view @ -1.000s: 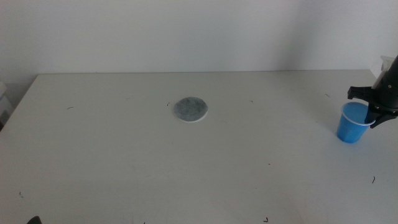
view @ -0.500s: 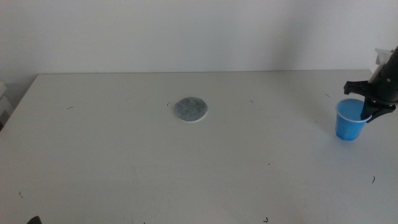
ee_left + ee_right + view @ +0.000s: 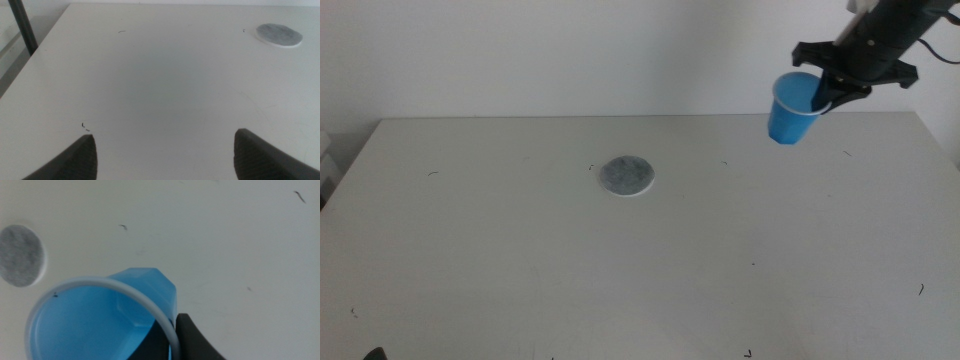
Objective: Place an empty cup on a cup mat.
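The blue cup (image 3: pixel 792 109) with a thin white rim hangs in the air at the back right, tilted, well above the table. My right gripper (image 3: pixel 824 92) is shut on its rim, one jaw inside and one outside. In the right wrist view the cup (image 3: pixel 100 315) is empty and the jaw pinches its wall. The grey cup mat (image 3: pixel 627 175) lies flat on the table, left of and below the cup, and shows in the right wrist view (image 3: pixel 21 255) and the left wrist view (image 3: pixel 279 35). My left gripper (image 3: pixel 165 155) is open and empty, low over the table's left front.
The white table (image 3: pixel 640 270) bears small dark specks. A white wall rises behind it. A dark post (image 3: pixel 22 27) stands off the table's left edge.
My right gripper has lifted the cup off the table at the right edge and carried it up and to the left. The mat has not moved.
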